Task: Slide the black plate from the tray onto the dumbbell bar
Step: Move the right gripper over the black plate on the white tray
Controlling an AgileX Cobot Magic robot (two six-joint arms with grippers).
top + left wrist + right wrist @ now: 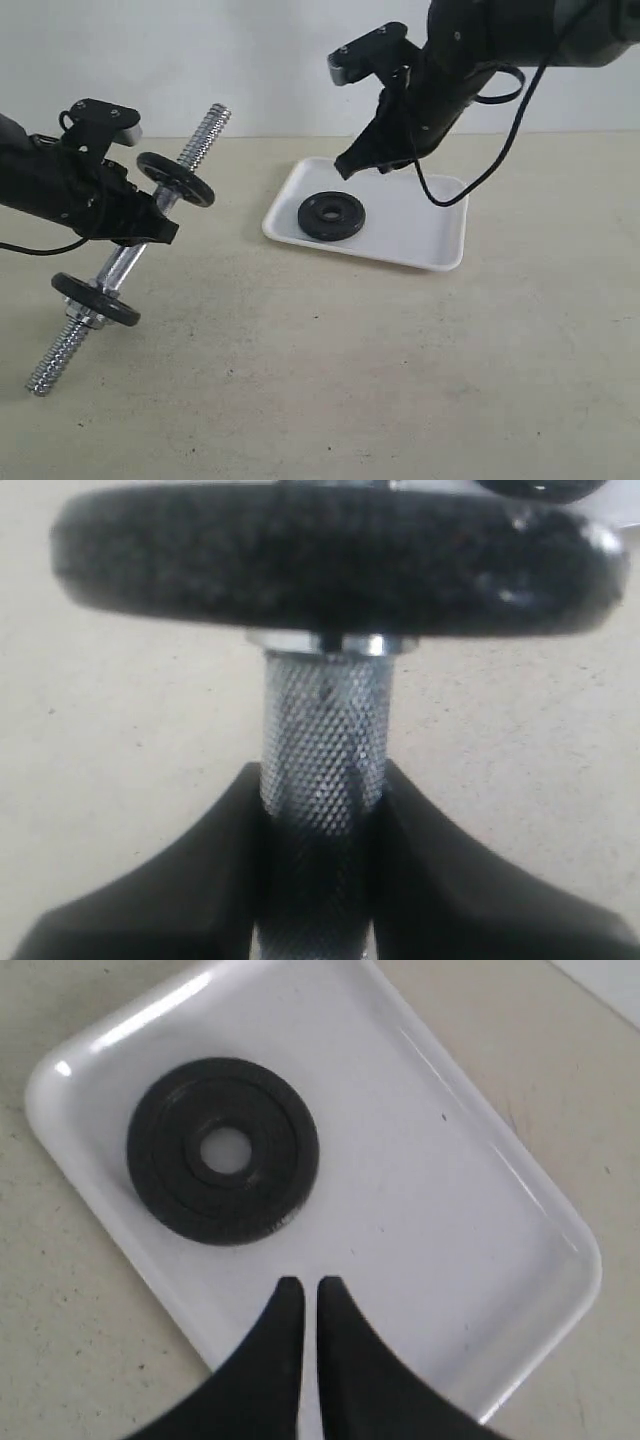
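**Plate in the tray at right, bar held at left**

The tray lies on the table, right of middle and toward the back. The plate lies flat in its left part. The right gripper hangs above the tray, apart from the plate. Well to the left, the bar slants, clamped mid-length by the left gripper. An upper disc sits on it above the grip and a lower disc below.

**Two black arms, grey-capped wrists**

Both arms are matte black. The left gripper and right gripper end in curved, tapering black fingers. Each wrist carries a boxy camera block with a grey face, and thin black cables trail off.
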